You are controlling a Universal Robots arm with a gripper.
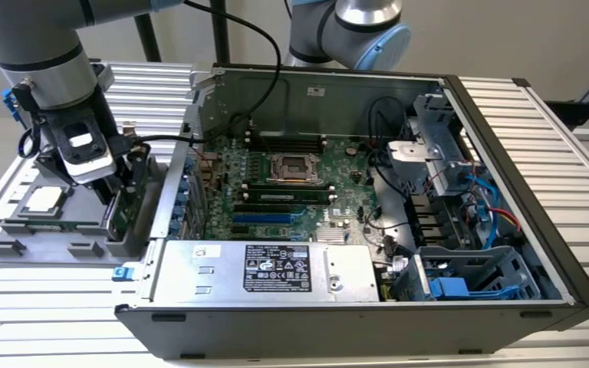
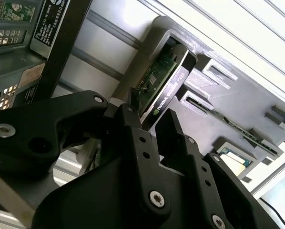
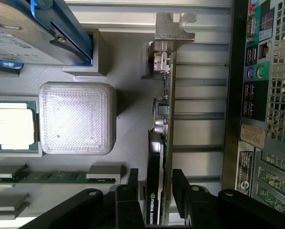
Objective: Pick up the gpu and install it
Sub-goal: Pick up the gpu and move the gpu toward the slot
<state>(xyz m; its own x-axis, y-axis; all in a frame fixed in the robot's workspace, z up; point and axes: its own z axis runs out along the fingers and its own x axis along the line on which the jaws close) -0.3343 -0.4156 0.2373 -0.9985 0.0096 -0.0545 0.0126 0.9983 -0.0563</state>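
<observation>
First wrist view: one gpu [image 3: 154, 157] stands on edge in one grey tray [image 3: 128, 71], the two jaws spread either side of it. Alongside lie one processor [image 3: 13, 125], one memory stick [image 3: 52, 176] and one hard drive [image 3: 23, 33].

Bare metal, grey plastic and green circuit board

The gpu [image 3: 157, 143] has a matt black shroud on a green board, with a bright bare-metal bracket [image 3: 173, 26] at its end. The gripper [image 3: 157, 183] is matt black, dotted with shiny screw heads. The tray [image 3: 128, 71] is dull grey plastic with a fine layered grain, and the block [image 3: 77, 118] on it is cloudy, ribbed plastic. The processor [image 3: 11, 125] has a smooth satin metal lid. The hard drive [image 3: 18, 28] is silver metal with glossy blue plastic rails [image 3: 61, 24]. The table [image 1: 28, 307] is ribbed pale metal, and the computer case [image 1: 356, 96] is dull grey sheet metal inside.
</observation>
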